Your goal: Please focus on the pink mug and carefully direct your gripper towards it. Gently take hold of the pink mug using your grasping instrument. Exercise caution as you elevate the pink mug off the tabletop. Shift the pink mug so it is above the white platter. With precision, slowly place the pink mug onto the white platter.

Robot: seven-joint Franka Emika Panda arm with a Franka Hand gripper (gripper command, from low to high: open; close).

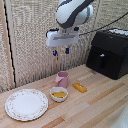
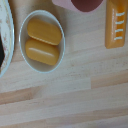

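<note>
The pink mug [image 1: 62,79] stands upright on the wooden table, just behind the small white bowl. In the wrist view only its rim [image 2: 86,5] shows at the picture's edge. The white platter [image 1: 26,104] lies at the exterior view's left, empty; a strip of its rim [image 2: 5,45] shows in the wrist view. My gripper [image 1: 61,51] hangs well above the mug, its blue-tipped fingers apart and holding nothing. Only a dark bit of one finger shows in the wrist view, at the left edge.
A small white bowl [image 1: 59,93] with two yellow pieces [image 2: 44,41] sits between mug and platter. An orange bar [image 1: 79,87] lies to the mug's right in the exterior view. A black appliance [image 1: 108,52] stands at the back right, with a cable from my arm running up past it. A woven screen backs the table.
</note>
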